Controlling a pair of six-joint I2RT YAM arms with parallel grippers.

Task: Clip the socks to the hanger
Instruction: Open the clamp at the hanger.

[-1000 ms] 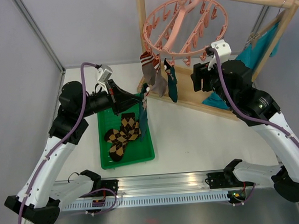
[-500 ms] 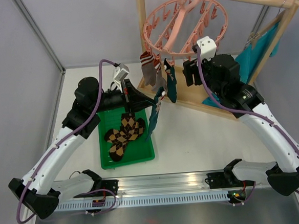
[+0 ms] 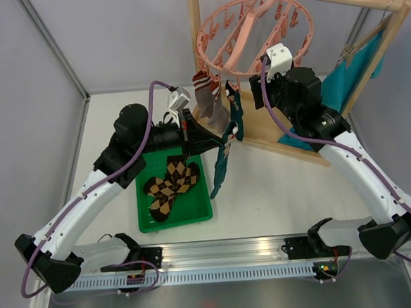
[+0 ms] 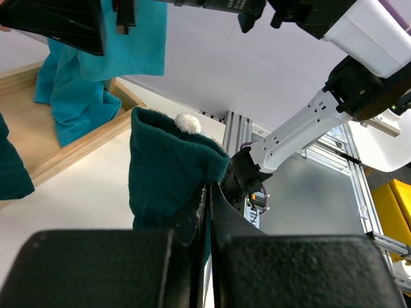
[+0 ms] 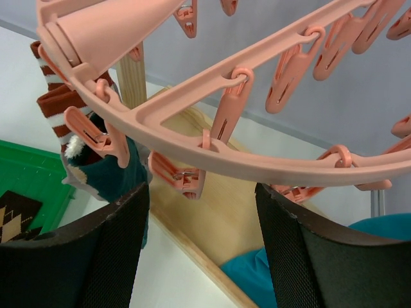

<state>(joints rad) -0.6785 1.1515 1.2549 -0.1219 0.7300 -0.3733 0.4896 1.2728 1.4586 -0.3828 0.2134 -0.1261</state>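
Right now the left gripper point(image 4: 209, 192) is pinching the cuff of a dark teal sock point(image 4: 170, 163) between jaws that are closed tight on the fabric. The sock is dangling freely in the air, just past the right edge of the green tray point(image 3: 204, 215) and in front of the wooden frame point(image 3: 195, 28). The right gripper point(image 5: 199, 192) is holding nothing. Its jaws are standing well apart just under the ring of the pink hanger point(image 5: 270, 165), with a free peg point(image 5: 178, 174) hanging between them and touching neither finger.

Three socks are already hanging from the ring's near-left side, two striped socks point(image 3: 205, 97) and a second teal sock point(image 3: 235, 109). The argyle socks point(image 3: 169, 188) are lying in the tray. So the step in hand seems to be carrying the dangling sock over to a free peg.

The next move probably calls for the right jaws to squeeze that peg open while the left arm is moving the cuff rightward into its mouth. The cuff is sitting about level with the ring, so the move across is needing care to avoid brushing the three hung socks. Only once the peg is biting should the left jaws let go.
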